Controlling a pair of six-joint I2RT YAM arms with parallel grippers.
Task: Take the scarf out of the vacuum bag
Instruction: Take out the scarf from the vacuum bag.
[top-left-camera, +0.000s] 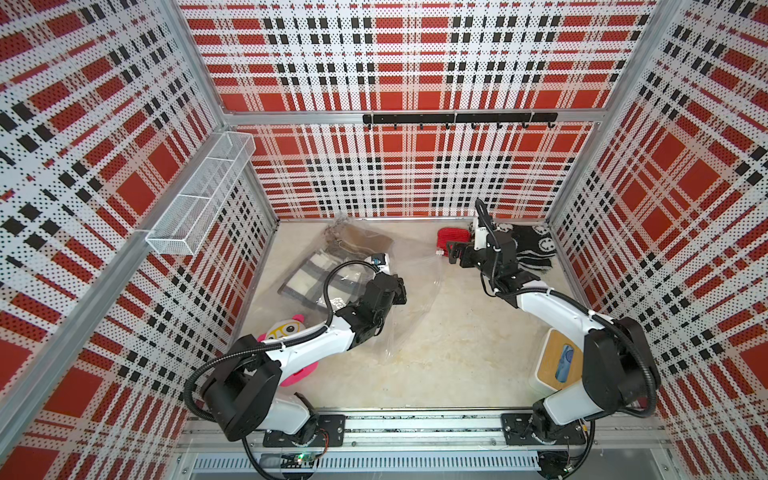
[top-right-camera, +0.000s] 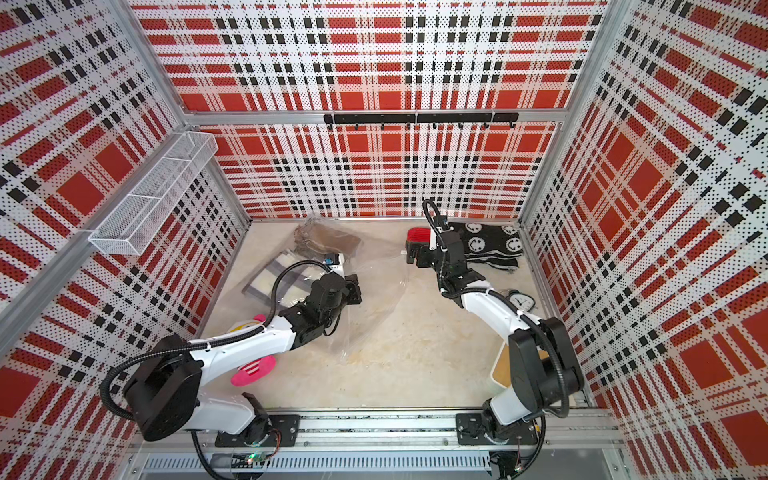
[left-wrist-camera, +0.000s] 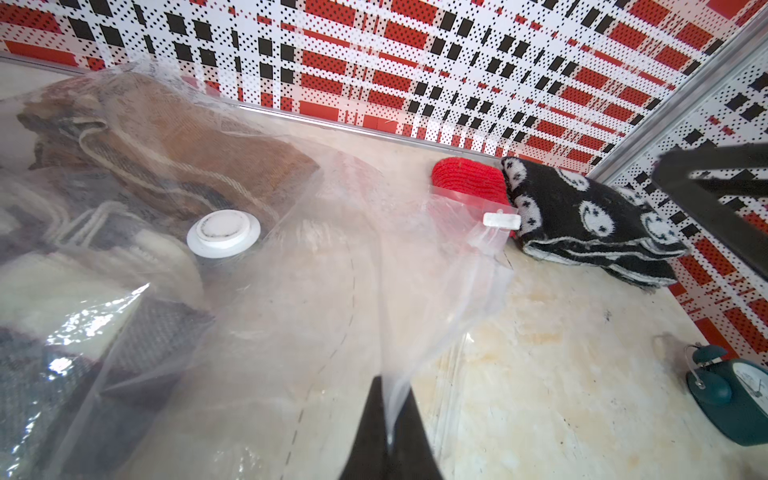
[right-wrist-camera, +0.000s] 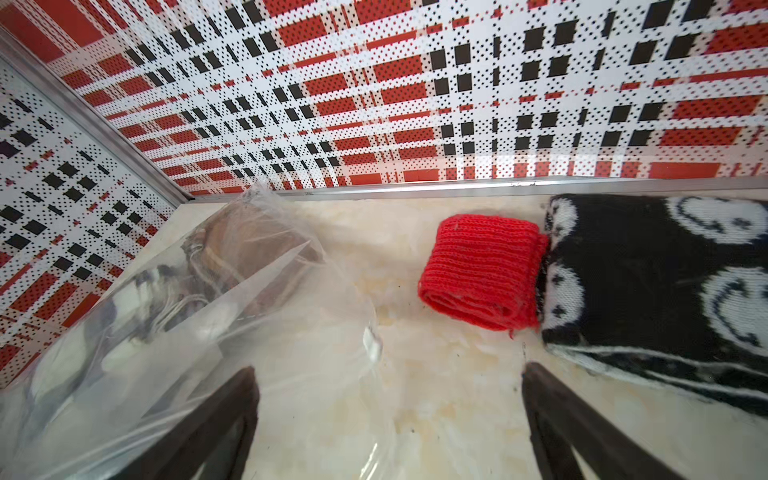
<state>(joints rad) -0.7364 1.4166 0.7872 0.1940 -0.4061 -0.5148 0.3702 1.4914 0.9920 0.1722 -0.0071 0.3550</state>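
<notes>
**Scarf (right-wrist-camera: 482, 270) lies outside the vacuum bag (left-wrist-camera: 332, 291)**

Red, ribbed and folded, it rests on the desk (right-wrist-camera: 436, 395), touching a fuzzy black smiley scarf (right-wrist-camera: 644, 282). The right tool (right-wrist-camera: 388, 368) hangs near, jaws wide and empty. The left tool (left-wrist-camera: 390, 399) pinches the crinkly clear plastic. A brown scarf (left-wrist-camera: 187, 137) and a checked scarf (top-left-camera: 309, 274) lie inside, so the next move probably means reaching into the mouth.

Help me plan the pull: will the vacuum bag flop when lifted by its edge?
Likely floppy: the vacuum bag drapes from the shut left gripper. Its glossy film probably slips. The brown scarf inside likely weighs one end.
</notes>
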